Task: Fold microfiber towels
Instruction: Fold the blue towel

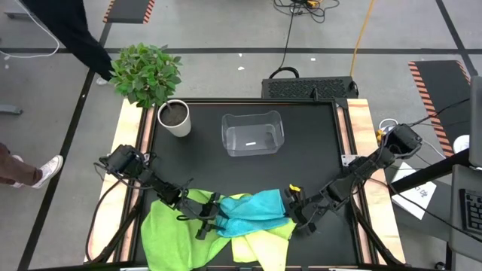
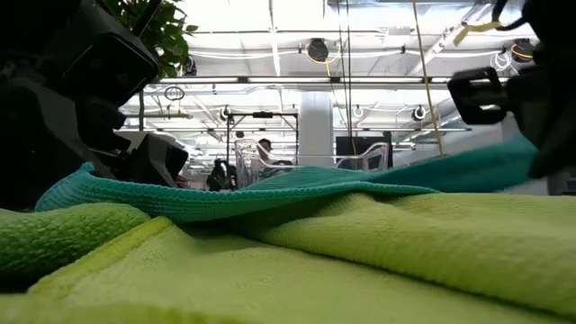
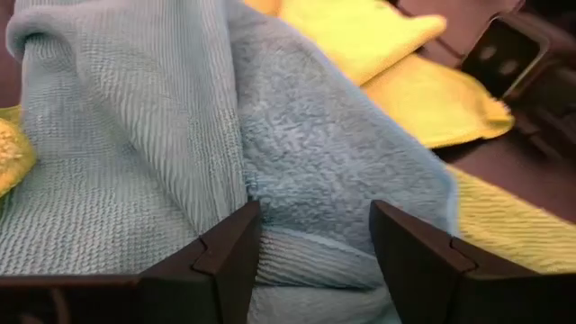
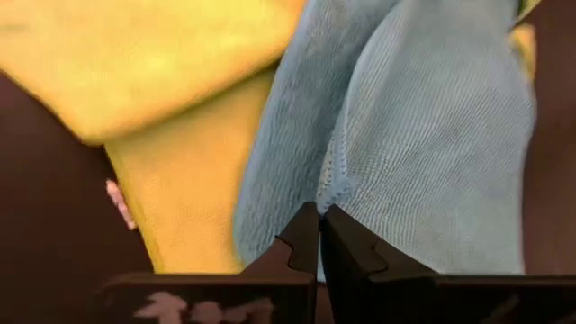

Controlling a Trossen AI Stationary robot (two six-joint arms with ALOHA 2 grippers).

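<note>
I work at a black table top [image 1: 316,150] framed by pale wooden edges, set on a grey floor with striped hazard mats and loose cables; at the far side of the table stand a potted plant [image 1: 147,74] in a white pot and, near the middle, a clear plastic bin [image 1: 252,133]. Level across the table I see a bright hall behind, with white beams and ceiling lights. A person's leg and shoe [image 1: 47,170] show at the floor's left edge. The three microfiber towels lie heaped at the near edge of the table, between my two arms: the bright green towel [image 1: 173,229] spreads to the left, the pale yellow-green towel [image 1: 260,239] lies toward the right under the others, and the turquoise blue towel [image 1: 256,212] is on top, bunched into a band whose long axis runs left to right, rising slightly toward the right. My left gripper [image 3: 315,238] is at the blue towel's left end, its fingers spread wide with a fold of the blue cloth between them; I cannot tell whether they press it. My right gripper [image 4: 319,236] is at the right end, its fingers pinched tight together on the blue towel's edge.
</note>
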